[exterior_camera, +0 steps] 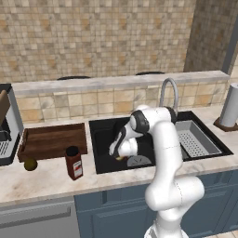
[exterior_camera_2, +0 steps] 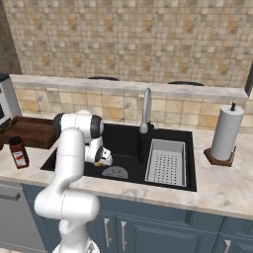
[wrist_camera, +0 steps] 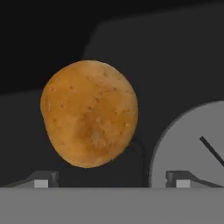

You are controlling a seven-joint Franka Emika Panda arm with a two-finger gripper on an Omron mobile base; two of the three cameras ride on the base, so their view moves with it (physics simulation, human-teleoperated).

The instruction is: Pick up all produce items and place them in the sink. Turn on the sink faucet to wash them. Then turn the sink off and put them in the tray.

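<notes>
My gripper (wrist_camera: 111, 178) hangs low inside the black sink (exterior_camera: 103, 135) with its finger tips spread wide, open. Just beyond the tips, on the sink floor, is the orange-yellow produce item (wrist_camera: 89, 113), touching neither finger. It shows as a small orange patch under the hand (exterior_camera: 122, 158) (exterior_camera_2: 101, 163). The round grey drain (wrist_camera: 192, 144) lies beside it. The smaller olive-brown produce item (exterior_camera: 30, 164) rests on the counter in front of the brown wooden tray (exterior_camera: 53, 139). The curved grey faucet (exterior_camera: 169, 90) (exterior_camera_2: 146, 111) rises behind the sink.
A red-labelled jar (exterior_camera: 74, 162) (exterior_camera_2: 19, 151) stands on the counter left of the sink. A grey perforated rack (exterior_camera: 195, 137) (exterior_camera_2: 167, 162) fills the sink's right part. A paper towel roll (exterior_camera_2: 225, 132) stands at the right, a coffee machine (exterior_camera: 7, 125) at the far left.
</notes>
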